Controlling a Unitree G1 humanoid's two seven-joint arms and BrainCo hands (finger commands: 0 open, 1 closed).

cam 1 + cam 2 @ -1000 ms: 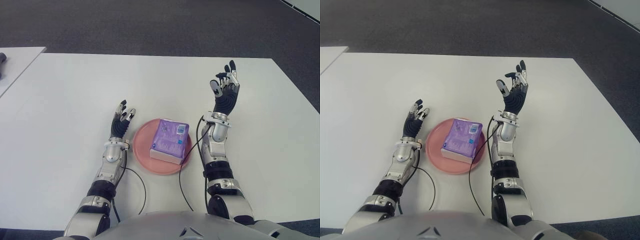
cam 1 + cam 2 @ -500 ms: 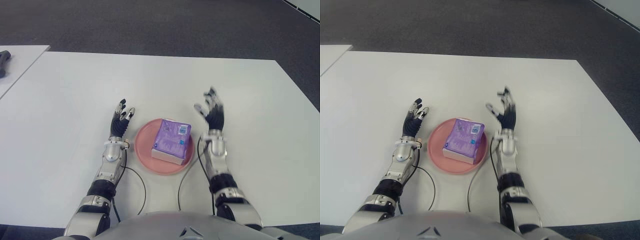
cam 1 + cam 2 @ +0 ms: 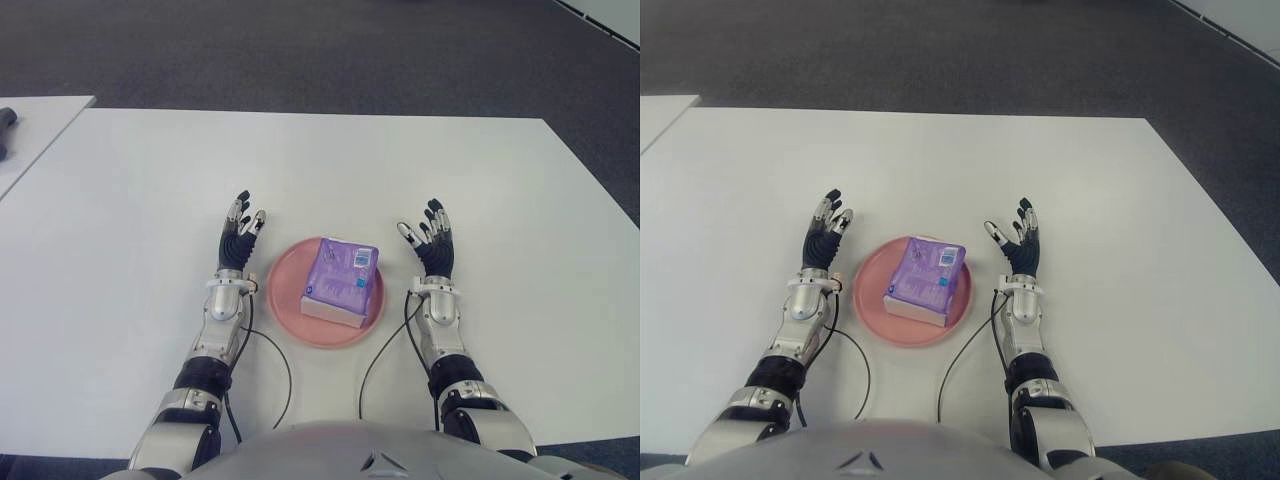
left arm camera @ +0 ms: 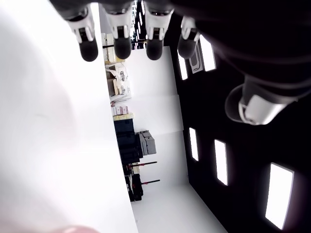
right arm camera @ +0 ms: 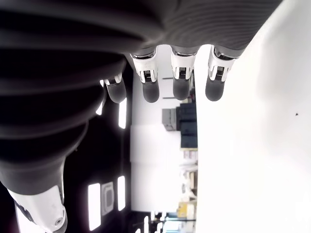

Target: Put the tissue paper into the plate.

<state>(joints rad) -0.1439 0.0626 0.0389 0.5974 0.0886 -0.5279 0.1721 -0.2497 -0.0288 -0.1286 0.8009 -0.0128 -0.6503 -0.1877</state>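
Tissue paper (image 3: 342,281) lies in the plate (image 3: 285,310) near the table's (image 3: 120,200) front edge; left hand (image 3: 238,240) and right hand (image 3: 430,245) flank it, fingers spread, holding nothing.

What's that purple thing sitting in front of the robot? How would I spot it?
Look at the big white table, then at the round pink plate lying between the robot's open left hand and open right hand. On that plate lies the tissue paper, a soft rectangular pack. It is the only purple thing there, with a small printed label on top.
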